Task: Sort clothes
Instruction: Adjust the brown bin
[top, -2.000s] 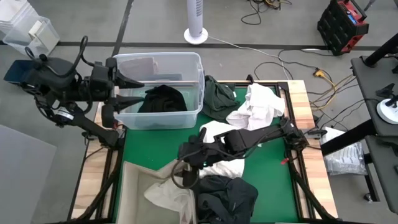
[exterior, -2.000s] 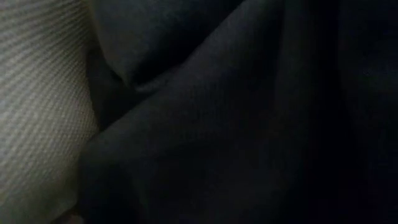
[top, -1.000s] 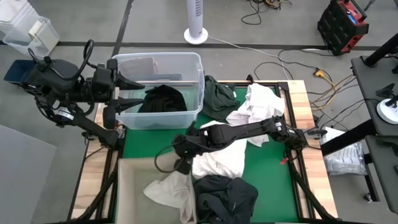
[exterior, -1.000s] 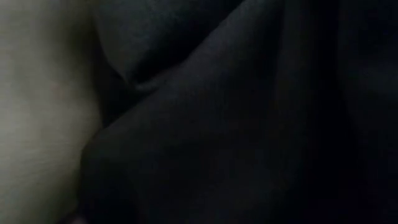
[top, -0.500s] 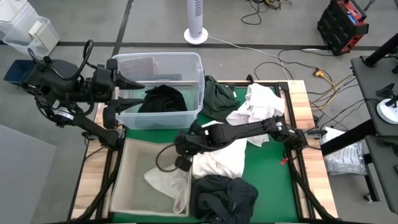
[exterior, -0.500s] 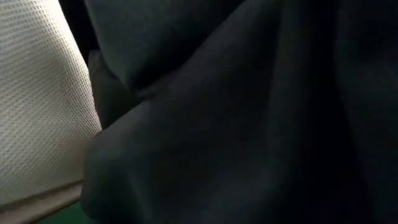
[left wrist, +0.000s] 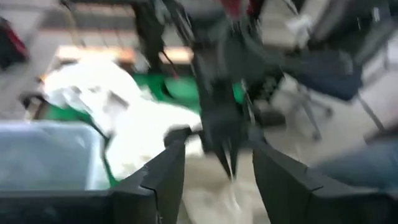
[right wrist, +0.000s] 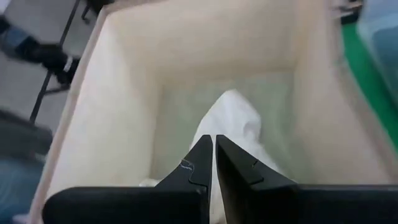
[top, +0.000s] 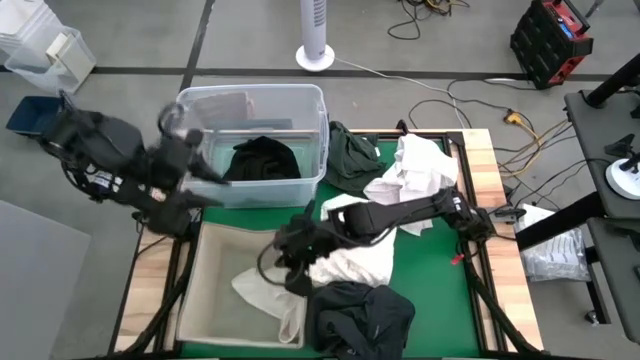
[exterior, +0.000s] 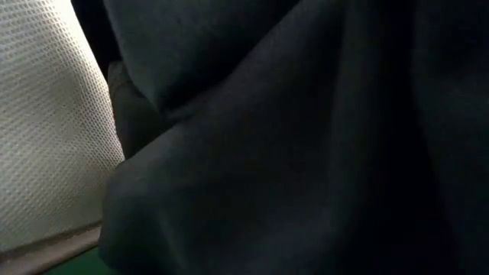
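In the high view my right gripper reaches over the beige bin, shut, above a white garment that lies inside it. My left gripper hangs open at the table's left edge, beside the clear tub, with nothing between its fingers. A black garment lies in the tub. On the green mat rest a dark green garment, white garments and, at the near edge, a black garment. My right gripper's shut fingers slant down into the bin from the table's right. The fingers hide the exact spot at their tips, and whether they hold any cloth, and in how many layers, cannot be told. The white garment lies slack on the bin's floor.
Another white garment lies under my right arm, beyond the black garment. The low view is filled by black cloth and the bin's mesh wall. A fan base and cables lie on the floor beyond the table.
My right gripper has shut and come down a little. The bin's far wall has swung toward the far edge, so more of its floor shows. My left gripper has swung toward the bin and tipped downward.
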